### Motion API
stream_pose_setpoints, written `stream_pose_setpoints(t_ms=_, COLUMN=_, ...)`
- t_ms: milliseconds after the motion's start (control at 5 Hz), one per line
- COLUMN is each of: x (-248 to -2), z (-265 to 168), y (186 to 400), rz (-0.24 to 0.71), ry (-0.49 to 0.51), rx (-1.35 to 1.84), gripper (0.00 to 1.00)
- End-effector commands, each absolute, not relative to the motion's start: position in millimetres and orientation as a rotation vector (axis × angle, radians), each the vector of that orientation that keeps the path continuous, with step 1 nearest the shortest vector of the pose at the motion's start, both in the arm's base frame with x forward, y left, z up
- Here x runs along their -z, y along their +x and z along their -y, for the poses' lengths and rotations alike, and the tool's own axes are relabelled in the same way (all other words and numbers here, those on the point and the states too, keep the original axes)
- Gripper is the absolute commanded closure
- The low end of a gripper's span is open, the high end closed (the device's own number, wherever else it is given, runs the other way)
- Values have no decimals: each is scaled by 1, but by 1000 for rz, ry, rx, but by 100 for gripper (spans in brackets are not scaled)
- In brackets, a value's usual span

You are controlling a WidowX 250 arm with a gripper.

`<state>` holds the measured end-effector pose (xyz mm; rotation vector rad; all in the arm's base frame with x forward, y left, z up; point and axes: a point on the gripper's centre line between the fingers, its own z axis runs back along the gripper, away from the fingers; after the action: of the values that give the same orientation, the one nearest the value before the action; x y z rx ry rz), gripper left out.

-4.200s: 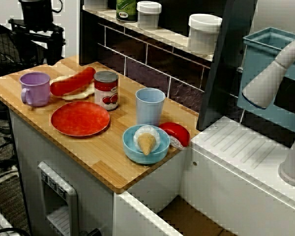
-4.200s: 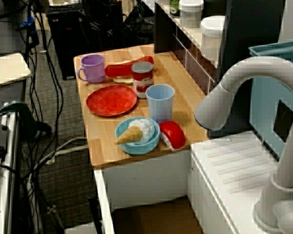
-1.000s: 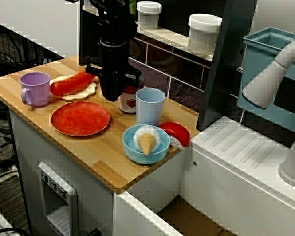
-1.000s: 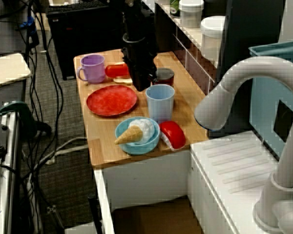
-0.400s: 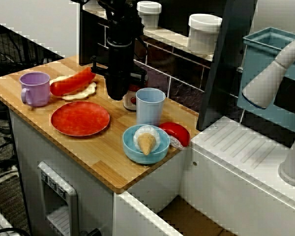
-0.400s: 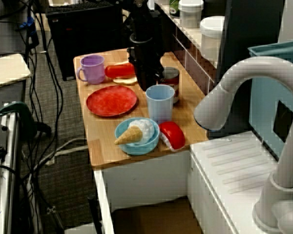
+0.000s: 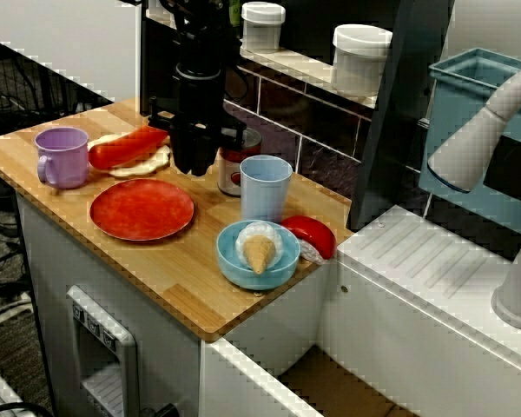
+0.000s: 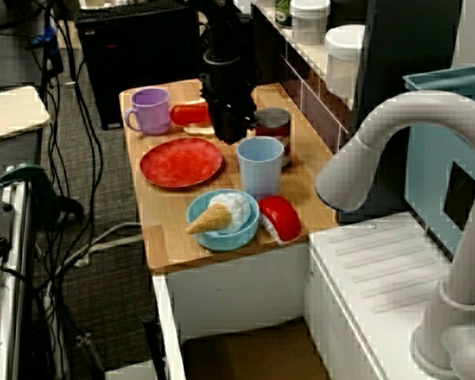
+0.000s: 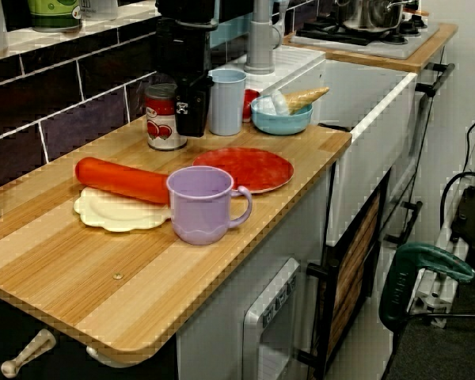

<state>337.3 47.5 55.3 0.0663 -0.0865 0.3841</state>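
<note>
counter (image 7: pixel 182 278): mug (image 7: pixel 61 156) | red plate (image 7: pixel 141 209) | can (image 9: pixel 165 117) | cup (image 7: pixel 265 188) | bowl (image 7: pixel 243 274) | possibly bun (image 9: pixel 115 212)

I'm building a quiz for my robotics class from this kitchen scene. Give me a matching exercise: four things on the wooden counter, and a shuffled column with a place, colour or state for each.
Things:
1. mug
2. tomato can
3. ice cream cone
4. plate

Descriptions:
A. lying in the blue bowl
B. red, nothing on it
C. standing beside the black tool
D. purple

Pairs: 1-D, 2-C, 3-A, 4-B.
</note>
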Motion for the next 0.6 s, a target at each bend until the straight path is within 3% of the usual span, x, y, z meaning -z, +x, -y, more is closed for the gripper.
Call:
stream_pose_setpoints(t_ms=0, x=-93, z=-55, y=311, rz=153, ry=46, rx=-375, gripper=0)
stream_pose_setpoints(t_ms=400, x=-108, z=-43, y=301, rz=142, ry=30, rx=-383, gripper=0)
